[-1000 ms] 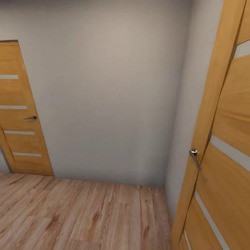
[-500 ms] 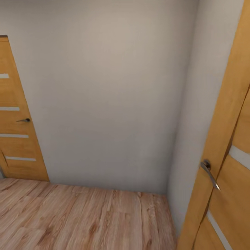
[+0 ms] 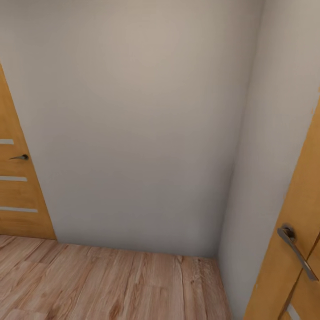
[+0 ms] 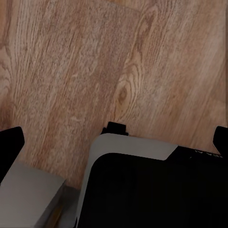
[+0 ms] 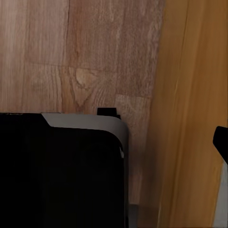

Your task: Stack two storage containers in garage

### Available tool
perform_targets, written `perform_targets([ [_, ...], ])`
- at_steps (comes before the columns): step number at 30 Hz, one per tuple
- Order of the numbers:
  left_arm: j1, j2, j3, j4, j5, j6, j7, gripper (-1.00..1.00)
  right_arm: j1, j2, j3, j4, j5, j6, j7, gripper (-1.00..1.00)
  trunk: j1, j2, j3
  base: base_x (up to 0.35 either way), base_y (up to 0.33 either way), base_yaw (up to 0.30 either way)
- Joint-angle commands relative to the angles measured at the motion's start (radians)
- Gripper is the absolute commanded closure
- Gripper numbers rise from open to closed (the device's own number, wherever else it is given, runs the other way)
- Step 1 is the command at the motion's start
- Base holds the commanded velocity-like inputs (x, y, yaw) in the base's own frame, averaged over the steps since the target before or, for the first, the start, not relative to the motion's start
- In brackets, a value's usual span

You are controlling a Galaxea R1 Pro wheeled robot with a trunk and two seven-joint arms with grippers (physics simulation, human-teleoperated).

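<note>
The two storage containers are out of view, and so is the garage. In the left wrist view my left gripper [image 4: 114,140] is open, its two black fingertips [image 4: 8,142] at the picture's opposite edges with only light wood planks [image 4: 71,71] and my own base [image 4: 152,190] between them. My right gripper [image 5: 114,142] hangs over the same planks beside a wooden door face [image 5: 190,95]. One black fingertip [image 5: 221,142] sits at the frame's edge and nothing is held.
A plain grey wall [image 3: 133,133] stands close ahead and meets a side wall [image 3: 266,155] in a corner. A wooden door [image 3: 13,186] with a handle is at the far left. Another door [image 3: 293,266] with a lever handle [image 3: 295,249] is very near on my right. Plank flooring [image 3: 111,284] lies below.
The whole head view has shifted, so the camera has moved nearer the wall. Both doors have slid toward the picture's edges and the right lever handle sits lower.
</note>
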Motion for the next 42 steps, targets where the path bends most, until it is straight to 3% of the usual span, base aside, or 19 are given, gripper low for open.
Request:
perform_targets([
  [1, -0.001, 0.0, 0.0, 0.001, 0.005, -0.003, 0.001, -1.0, -0.001, 0.0, 0.008, 0.003, -0.01, -0.006, 0.003, -1.0, 0.001, -0.001, -0.001, 0.322, 0.0, 0.0],
  [14, -0.001, -0.001, 0.0, 0.001, 0.005, -0.003, 0.001, -1.0, -0.001, 0.002, 0.01, 0.003, -0.008, -0.007, 0.003, -1.0, 0.001, -0.001, -0.001, 0.322, 0.0, 0.032],
  [42, -0.001, -0.002, 0.0, 0.001, 0.005, -0.004, 0.001, -1.0, -0.001, 0.002, 0.01, 0.003, -0.008, -0.006, 0.003, -1.0, 0.001, -0.001, -0.001, 0.322, 0.0, 0.271],
])
